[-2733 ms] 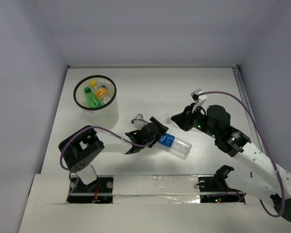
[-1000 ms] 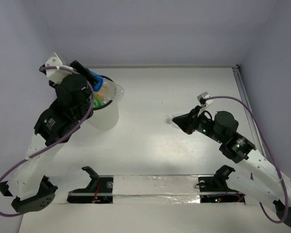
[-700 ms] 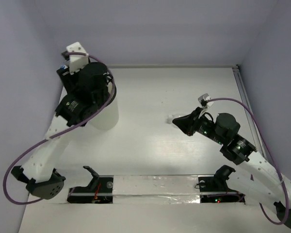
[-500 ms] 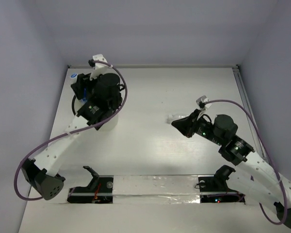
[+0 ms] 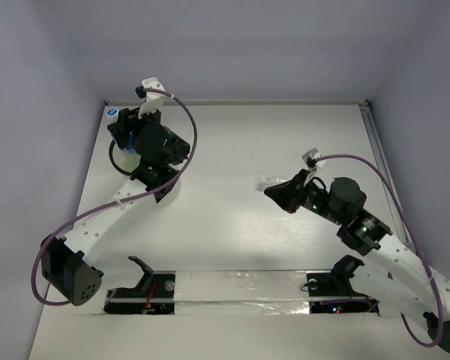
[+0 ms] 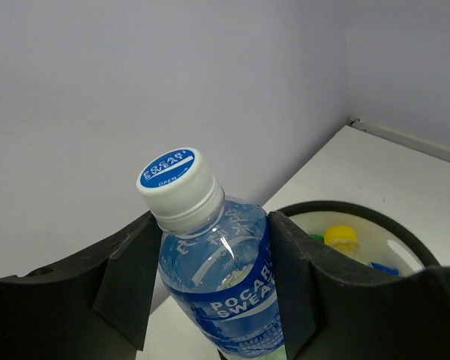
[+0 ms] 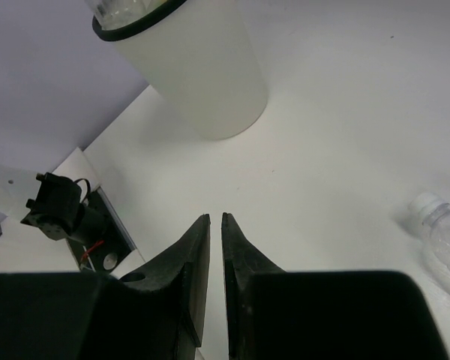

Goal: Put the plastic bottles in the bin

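White table point(image 5: 232, 150); left end effector point(image 6: 210, 281) grips blue-capped bottle point(image 6: 181, 187) above bin point(image 6: 406, 241).

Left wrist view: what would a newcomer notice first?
A clear plastic bottle with blue label and white cap fills it, clamped in the left gripper beside the black-rimmed white bin. Elsewhere, the shut right gripper hovers near a plain clear bottle lying on the white table.

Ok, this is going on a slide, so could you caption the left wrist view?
Left gripper holding a blue-labelled bottle near the bin, a yellow cap visible inside.
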Robot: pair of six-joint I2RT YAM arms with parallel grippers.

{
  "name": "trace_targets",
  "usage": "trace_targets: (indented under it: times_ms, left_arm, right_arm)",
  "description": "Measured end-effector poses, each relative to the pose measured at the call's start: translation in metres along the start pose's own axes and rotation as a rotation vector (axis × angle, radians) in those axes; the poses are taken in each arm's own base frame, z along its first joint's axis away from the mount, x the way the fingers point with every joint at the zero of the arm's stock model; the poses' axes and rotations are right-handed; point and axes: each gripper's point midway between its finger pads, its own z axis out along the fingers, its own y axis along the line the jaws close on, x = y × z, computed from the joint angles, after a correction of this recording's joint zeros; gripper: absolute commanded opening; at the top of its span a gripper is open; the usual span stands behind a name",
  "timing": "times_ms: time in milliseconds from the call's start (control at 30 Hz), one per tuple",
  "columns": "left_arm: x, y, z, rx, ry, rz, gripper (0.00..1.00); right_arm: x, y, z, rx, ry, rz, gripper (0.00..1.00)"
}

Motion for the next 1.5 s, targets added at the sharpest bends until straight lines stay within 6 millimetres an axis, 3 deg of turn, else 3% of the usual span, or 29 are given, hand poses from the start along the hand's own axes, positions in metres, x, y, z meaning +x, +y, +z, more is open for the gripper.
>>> trace_targets:
  times_ms: [133,233,333,433,467,500,567,600,633,733,933,1100,1233,1267,1367,1500]
  left_arm:
    - [0.026,-0.009,0.001,0.006,0.011,-0.008,0.07]
    - [0.045,-0.027,0.001,0.060,0.018,-0.049,0.05]
    - [0.076,-0.040,-0.002,0.093,0.046,-0.086,0.05]
    - [0.101,-0.050,-0.005,0.123,0.075,-0.093,0.11]
    - [0.107,-0.054,-0.007,0.139,0.086,-0.094,0.16]
    - [0.111,-0.056,-0.008,0.152,0.095,-0.101,0.31]
    - [0.116,-0.060,-0.010,0.172,0.111,-0.120,0.53]
    - [0.118,-0.062,-0.010,0.181,0.117,-0.129,0.75]
    - [0.121,-0.064,-0.011,0.193,0.125,-0.131,0.86]
    - [0.126,-0.071,-0.014,0.231,0.145,-0.146,0.99]
    - [0.114,-0.080,-0.020,0.309,0.185,-0.168,0.99]
    - [0.077,-0.081,-0.030,0.440,0.193,-0.286,0.99]
    - [0.043,-0.062,-0.045,0.584,0.176,-0.433,0.98]
    - [0.037,-0.056,-0.049,0.617,0.170,-0.466,0.97]
    - [0.020,-0.037,-0.066,0.745,0.149,-0.565,0.90]
    - [0.021,-0.020,-0.091,0.910,0.129,-0.642,0.84]
  right_arm:
    - [0.001,-0.001,0.001,0.003,0.006,0.002,0.17]
    - [0.001,-0.001,0.001,0.001,0.002,0.001,0.17]
    - [-0.001,0.000,0.002,-0.002,-0.005,0.002,0.17]
    - [-0.003,0.000,0.003,-0.005,-0.010,0.001,0.17]
    - [-0.002,0.000,0.004,-0.004,-0.008,0.002,0.17]
    - [-0.002,0.000,0.004,-0.003,-0.007,0.003,0.17]
    - [-0.001,-0.001,0.005,-0.003,-0.006,0.004,0.18]
    - [-0.001,-0.001,0.006,-0.002,-0.005,0.006,0.18]
    - [0.000,-0.001,0.006,-0.001,-0.003,0.007,0.18]
    - [0.002,-0.003,0.008,0.004,0.006,0.010,0.18]
    - [0.010,-0.013,0.012,0.050,0.033,0.023,0.26]
    - [0.031,-0.034,0.021,0.136,0.110,0.044,0.45]
    - [0.047,-0.056,0.030,0.236,0.188,0.050,0.64]
    - [0.051,-0.063,0.033,0.270,0.211,0.049,0.75]
    - [0.060,-0.082,0.043,0.363,0.282,0.032,0.95]
    - [0.070,-0.112,0.059,0.481,0.401,-0.011,1.00]
